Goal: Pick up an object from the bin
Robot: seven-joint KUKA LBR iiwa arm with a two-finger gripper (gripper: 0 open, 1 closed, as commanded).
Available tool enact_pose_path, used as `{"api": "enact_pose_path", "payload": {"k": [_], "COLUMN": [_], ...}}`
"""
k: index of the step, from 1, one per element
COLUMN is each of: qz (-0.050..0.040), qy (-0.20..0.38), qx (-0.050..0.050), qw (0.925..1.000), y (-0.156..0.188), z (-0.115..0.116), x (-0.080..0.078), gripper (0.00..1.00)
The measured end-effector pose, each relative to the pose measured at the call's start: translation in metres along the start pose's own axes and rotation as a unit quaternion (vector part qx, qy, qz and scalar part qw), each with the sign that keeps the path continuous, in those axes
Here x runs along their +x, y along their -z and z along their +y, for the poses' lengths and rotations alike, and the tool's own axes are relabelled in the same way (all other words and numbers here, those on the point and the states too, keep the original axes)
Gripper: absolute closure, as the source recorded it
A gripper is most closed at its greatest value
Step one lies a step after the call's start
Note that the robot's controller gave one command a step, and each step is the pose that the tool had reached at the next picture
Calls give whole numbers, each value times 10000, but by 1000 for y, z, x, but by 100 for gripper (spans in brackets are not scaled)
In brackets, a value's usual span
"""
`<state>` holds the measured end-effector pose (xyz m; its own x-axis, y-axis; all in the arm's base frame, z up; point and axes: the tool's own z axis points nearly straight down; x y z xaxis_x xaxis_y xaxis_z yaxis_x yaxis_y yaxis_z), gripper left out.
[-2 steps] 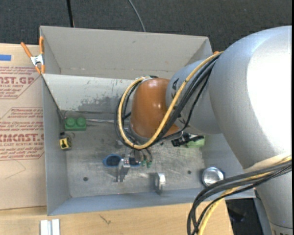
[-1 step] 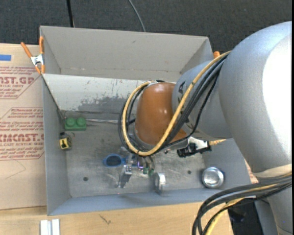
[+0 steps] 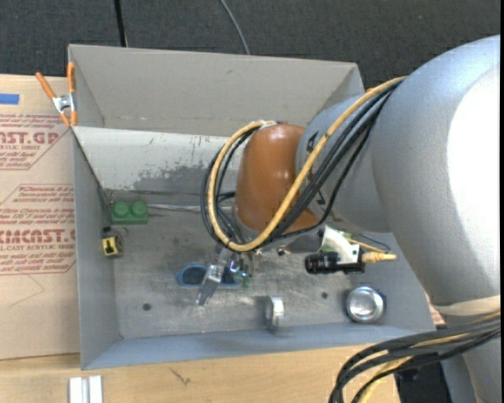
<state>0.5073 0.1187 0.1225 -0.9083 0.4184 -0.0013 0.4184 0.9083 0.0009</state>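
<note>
My gripper (image 3: 221, 277) is low in the middle of the bin, under the arm's orange cover, right on the bin floor. A flat blue thing (image 3: 191, 274) lies directly to its left, touching or partly beneath it. A small bit of green shows on the gripper's right side. A small silver metal piece (image 3: 273, 310) rests to the front right of the gripper.
A green two-stud block (image 3: 129, 212) lies against the left wall, with a small yellow-and-black thing (image 3: 111, 245) below it. To the right lies a round silver cap (image 3: 364, 304). The arm covers the bin's right side.
</note>
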Motion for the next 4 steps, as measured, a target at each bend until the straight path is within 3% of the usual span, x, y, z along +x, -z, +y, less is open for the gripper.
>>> {"api": "enact_pose_path", "payload": {"k": [1, 2, 3, 4], "qz": [-46, -28, 5, -10], "qy": [-319, -322, -312, -307], "qx": [-17, -12, -17, -12], "qw": [9995, 9995, 9995, 9995], "y": [-51, -49, -48, 10], "z": [1, 1, 3, 4], "x": [22, 20, 22, 21], "gripper": [0, 0, 100, 100]}}
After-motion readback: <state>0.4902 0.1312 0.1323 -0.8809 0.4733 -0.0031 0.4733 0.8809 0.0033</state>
